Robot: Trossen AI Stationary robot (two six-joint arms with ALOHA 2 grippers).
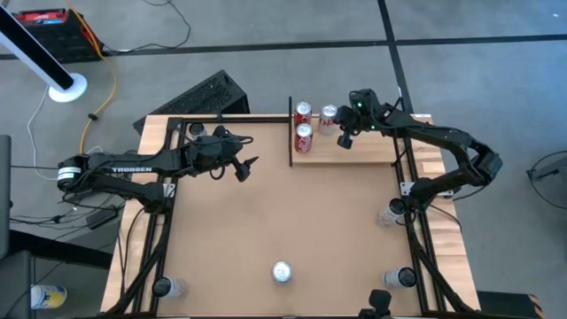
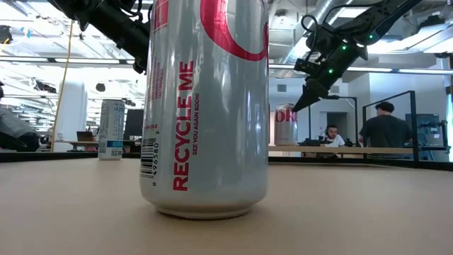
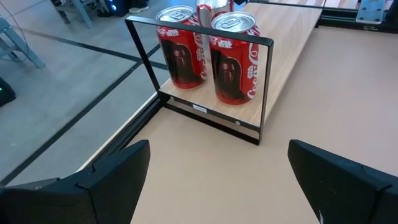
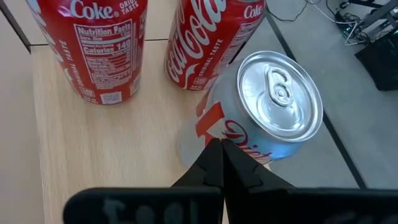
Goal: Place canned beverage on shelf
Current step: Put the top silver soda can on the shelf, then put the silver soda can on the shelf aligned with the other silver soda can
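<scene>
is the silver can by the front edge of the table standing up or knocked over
Upright. The silver aluminium can shows its round top from above, and the low view shows it standing on its base.

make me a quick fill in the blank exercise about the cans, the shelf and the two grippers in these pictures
1. The number of cans standing on the shelf is ____.
2. The two red cans stand at the end of the shelf with the black ____.
3. The fingers of the right gripper, above the shelf beside the silver can, are ____.
4. The left gripper hangs over the table, and its fingers are ____.

Missing words: three; bar; shut; open
</scene>
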